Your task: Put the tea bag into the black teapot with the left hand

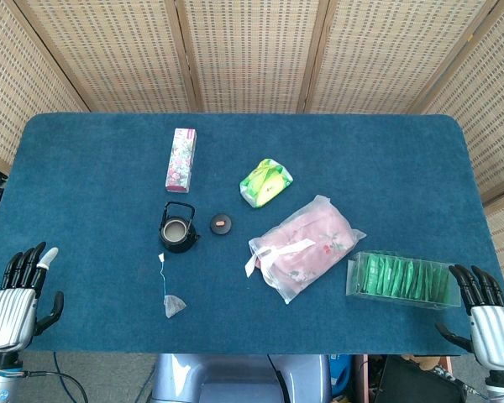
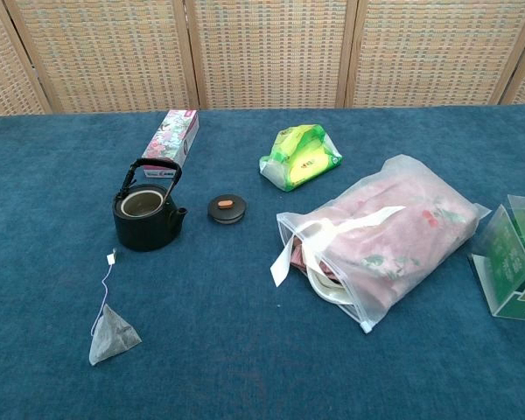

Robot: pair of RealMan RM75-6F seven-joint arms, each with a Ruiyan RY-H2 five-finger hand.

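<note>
The tea bag [image 1: 174, 306] lies at lower left on the table [image 1: 84, 168], below the lidless teapot [image 1: 177, 228], string trailing up toward it. Left hand [image 1: 17, 294] and right hand [image 1: 485, 312] rest spread, empty, at the bottom corners.

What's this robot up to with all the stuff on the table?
Nothing is being held right now. Both the left hand and right hand rest open at the table's near edge. The tea bag lies on the blue cloth in front of the black teapot, whose lid sits beside it.
</note>
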